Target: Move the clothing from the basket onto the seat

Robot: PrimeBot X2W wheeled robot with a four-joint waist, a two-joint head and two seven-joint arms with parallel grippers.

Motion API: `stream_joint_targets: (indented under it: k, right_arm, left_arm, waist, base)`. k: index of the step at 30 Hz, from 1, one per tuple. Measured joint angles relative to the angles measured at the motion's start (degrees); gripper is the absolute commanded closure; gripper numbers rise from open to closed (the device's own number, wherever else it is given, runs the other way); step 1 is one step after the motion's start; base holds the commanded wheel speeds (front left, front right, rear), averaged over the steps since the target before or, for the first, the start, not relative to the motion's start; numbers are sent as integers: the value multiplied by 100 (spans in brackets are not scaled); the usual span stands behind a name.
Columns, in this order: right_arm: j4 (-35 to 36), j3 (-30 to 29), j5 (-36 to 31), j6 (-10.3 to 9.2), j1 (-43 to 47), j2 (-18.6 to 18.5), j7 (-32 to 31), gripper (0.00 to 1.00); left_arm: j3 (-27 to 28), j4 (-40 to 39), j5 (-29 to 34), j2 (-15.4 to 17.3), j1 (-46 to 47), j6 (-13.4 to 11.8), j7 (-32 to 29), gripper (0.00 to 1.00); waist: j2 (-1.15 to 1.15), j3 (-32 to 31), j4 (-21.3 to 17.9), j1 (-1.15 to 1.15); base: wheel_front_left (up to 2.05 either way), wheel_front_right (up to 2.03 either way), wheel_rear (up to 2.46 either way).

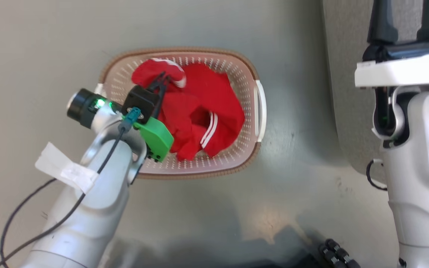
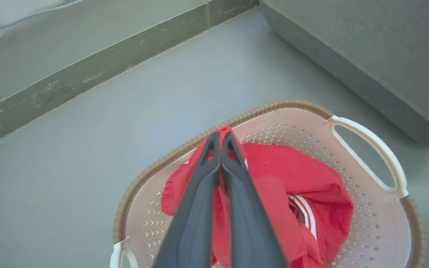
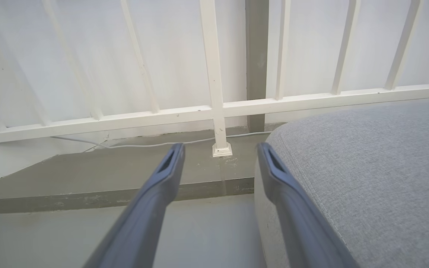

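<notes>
The cream perforated basket [image 1: 184, 50] with a brown rim sits on the grey floor. Red clothing [image 1: 214, 96] with white trim lies crumpled inside; double white stripes [image 1: 209, 130] show on one fold. My left gripper [image 1: 164, 78] reaches into the basket's far-left part and is shut on a raised fold of the clothing. In the left wrist view the closed left gripper [image 2: 220, 136] has red clothing [image 2: 292, 175] pinched at its tips, over the basket [image 2: 371, 141]. My right gripper [image 1: 407, 18] hangs open and empty at the edge of the grey seat [image 1: 348, 74], as the right wrist view shows for gripper [image 3: 221, 149] and seat [image 3: 367, 160].
A raised grey ledge [image 2: 88, 67] runs beyond the basket, with a white railing [image 3: 214, 108] and a thin cable [image 3: 155, 144] behind it. The seat's side [image 2: 348, 70] stands close to the basket's white handle [image 2: 371, 141]. A dark ribbed part [image 1: 337, 253] sits at the lower right.
</notes>
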State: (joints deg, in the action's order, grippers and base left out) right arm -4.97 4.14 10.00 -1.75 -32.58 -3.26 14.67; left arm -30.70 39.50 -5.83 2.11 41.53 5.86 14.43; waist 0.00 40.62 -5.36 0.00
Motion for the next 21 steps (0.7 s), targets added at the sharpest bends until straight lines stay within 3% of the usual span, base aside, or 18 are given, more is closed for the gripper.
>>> stream_joint_targets:
  k: [7, 21]
  right_arm:
    - [-200, -58, -51, 124, 319, -11, 0, 0]
    - [-565, -77, -96, 326, 825, -7, 0, 0]
  left_arm:
    - [-226, -666, -366, 1, -102, 16, 0, 100]
    - [-255, -877, -728, 0, -135, 18, 0, 100]
  waist:
    - [0, -541, 165, 0]
    - [0, -1681, 438, 0]
  base:
    - [0, 0, 0]
    - [0, 0, 0]
